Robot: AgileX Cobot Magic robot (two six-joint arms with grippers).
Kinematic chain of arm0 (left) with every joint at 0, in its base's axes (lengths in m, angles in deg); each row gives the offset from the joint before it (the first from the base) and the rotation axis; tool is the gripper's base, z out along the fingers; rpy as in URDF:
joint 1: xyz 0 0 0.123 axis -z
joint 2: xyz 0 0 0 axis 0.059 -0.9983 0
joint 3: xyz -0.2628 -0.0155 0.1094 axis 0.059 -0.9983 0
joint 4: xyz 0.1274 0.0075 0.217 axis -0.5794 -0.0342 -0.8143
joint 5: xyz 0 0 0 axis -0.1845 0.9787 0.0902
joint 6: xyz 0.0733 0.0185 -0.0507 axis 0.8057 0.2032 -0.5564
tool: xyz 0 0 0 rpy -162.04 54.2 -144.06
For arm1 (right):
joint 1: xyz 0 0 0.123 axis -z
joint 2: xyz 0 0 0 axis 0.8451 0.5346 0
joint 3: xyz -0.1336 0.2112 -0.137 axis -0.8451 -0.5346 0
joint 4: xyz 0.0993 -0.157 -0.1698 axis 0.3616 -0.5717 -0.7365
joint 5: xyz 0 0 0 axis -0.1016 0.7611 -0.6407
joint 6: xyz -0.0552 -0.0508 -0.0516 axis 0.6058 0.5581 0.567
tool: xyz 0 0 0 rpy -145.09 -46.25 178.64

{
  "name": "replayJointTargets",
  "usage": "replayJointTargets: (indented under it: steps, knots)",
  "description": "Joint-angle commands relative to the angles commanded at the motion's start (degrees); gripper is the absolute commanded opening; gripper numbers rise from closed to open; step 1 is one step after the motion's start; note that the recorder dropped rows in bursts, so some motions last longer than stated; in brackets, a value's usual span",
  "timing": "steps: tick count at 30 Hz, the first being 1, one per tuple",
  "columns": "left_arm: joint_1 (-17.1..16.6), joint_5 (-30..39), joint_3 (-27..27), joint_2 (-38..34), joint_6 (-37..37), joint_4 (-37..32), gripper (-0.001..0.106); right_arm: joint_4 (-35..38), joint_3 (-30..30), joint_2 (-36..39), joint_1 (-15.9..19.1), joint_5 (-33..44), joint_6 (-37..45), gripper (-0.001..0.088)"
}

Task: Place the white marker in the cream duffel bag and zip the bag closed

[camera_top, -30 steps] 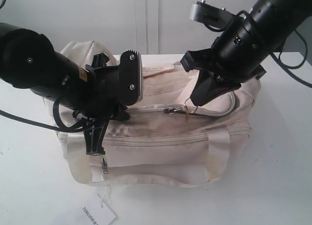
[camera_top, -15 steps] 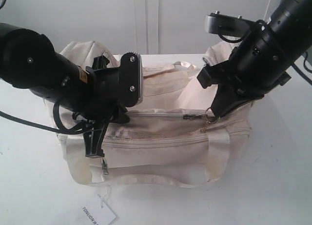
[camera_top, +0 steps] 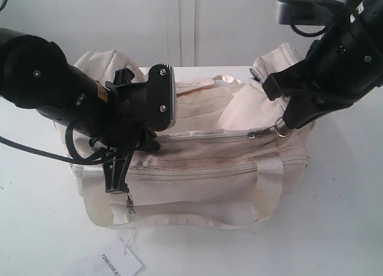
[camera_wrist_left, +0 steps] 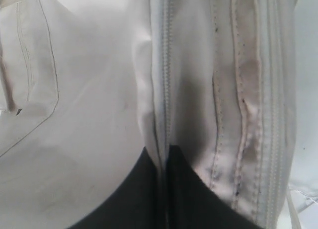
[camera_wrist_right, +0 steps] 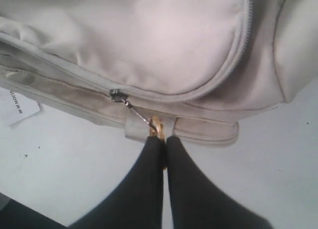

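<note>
The cream duffel bag [camera_top: 197, 186] lies on the white table, its top zipper drawn shut along most of its length. My right gripper [camera_top: 283, 127] is shut on the gold ring pull [camera_wrist_right: 157, 125] at the bag's right end, and the zipper slider [camera_wrist_right: 116, 94] trails just behind it. Over the bag's left front, my left gripper [camera_top: 116, 181] is shut on a fold of cream fabric [camera_wrist_left: 160, 114] beside the zipper seam. The white marker is out of view.
A white paper tag [camera_top: 117, 264] with dark print lies on the table [camera_top: 335, 228] in front of the bag's left corner. A pale wall stands close behind the bag. Both black arms hang over the bag's top.
My right gripper has pulled the ring pull from the bag's middle to its right end, and the slider followed it. The left arm has stayed still.
</note>
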Motion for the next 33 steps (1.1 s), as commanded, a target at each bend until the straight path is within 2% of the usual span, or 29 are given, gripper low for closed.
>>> replayJointTargets:
  steps: [7, 14, 20, 27, 33]
  knots:
    - [0.0, 0.9, 0.0, 0.0, 0.0, -0.7, 0.0, 0.0, 0.0, 0.0, 4.9, -1.7, -0.3, 0.0]
    - [0.0, 0.9, 0.0, 0.0, 0.0, -0.9, 0.0, 1.1, 0.0, 0.0, 9.7, -7.7, -2.7, 0.0]
    - [0.0, 2.0, 0.0, 0.0, 0.1, -1.0, 0.0, 1.5, 0.0, 0.0, 11.4, -11.9, -4.1, 0.0]
    - [0.0, 2.7, 0.0, 0.0, 0.1, -1.5, 0.0, 1.8, 0.0, 0.0, 11.6, -18.0, -6.5, 0.0]
    - [0.0, 2.2, 0.0, 0.0, 0.2, -3.4, 0.0, 5.6, -0.3, 0.0, 11.6, -15.7, -2.6, 0.0]
